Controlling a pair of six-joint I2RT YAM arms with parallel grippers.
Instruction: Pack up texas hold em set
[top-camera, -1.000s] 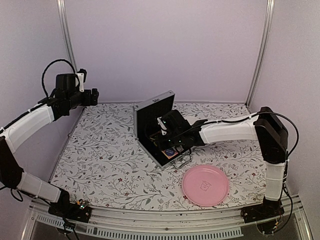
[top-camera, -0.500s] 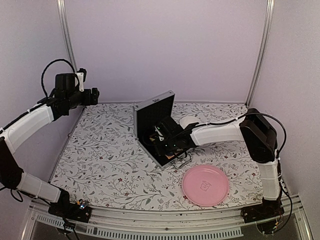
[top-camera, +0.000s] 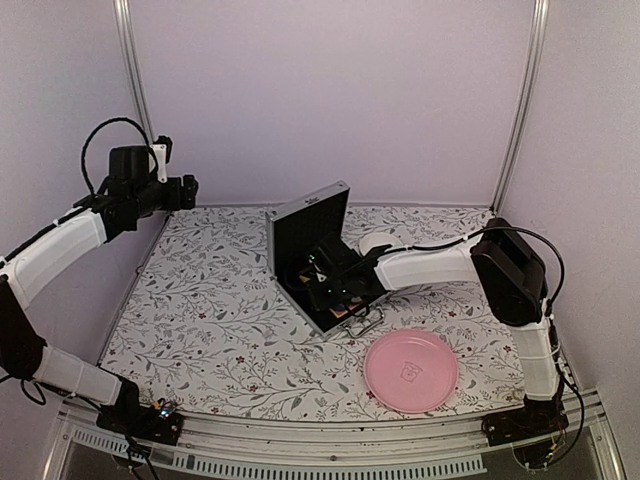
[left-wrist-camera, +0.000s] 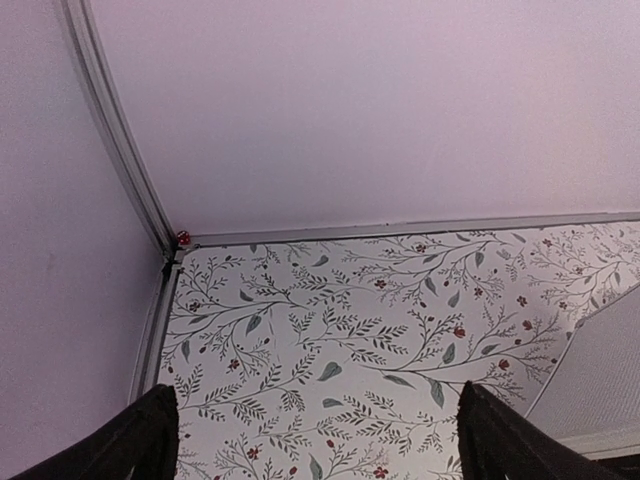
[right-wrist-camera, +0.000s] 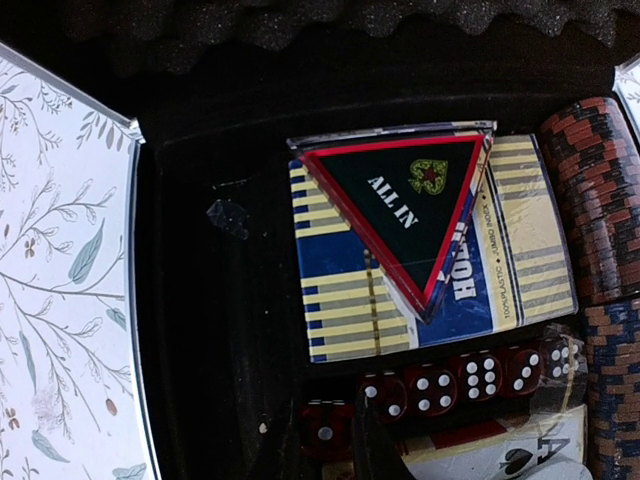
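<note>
My right gripper (top-camera: 318, 270) sits inside the open texas hold em set (top-camera: 300, 225) at mid-table. Its jaws most likely clasp something. Beneath it, the ALL IN marker (right-wrist-camera: 400, 200) lies on a card deck (right-wrist-camera: 335, 300), with dice (right-wrist-camera: 450, 380) just beside. I should lift straight out, sparing the dice, before the lid comes down. My left gripper (left-wrist-camera: 315, 435) gapes, idle.

1. Top external looks down from high at the near edge over the whole bench (top-camera: 220, 330).
2. Left wrist, raised, faces the bench's far-right corner.
3. Right wrist peers closely into the briefcase (right-wrist-camera: 200, 330), shared with the top view.
</note>
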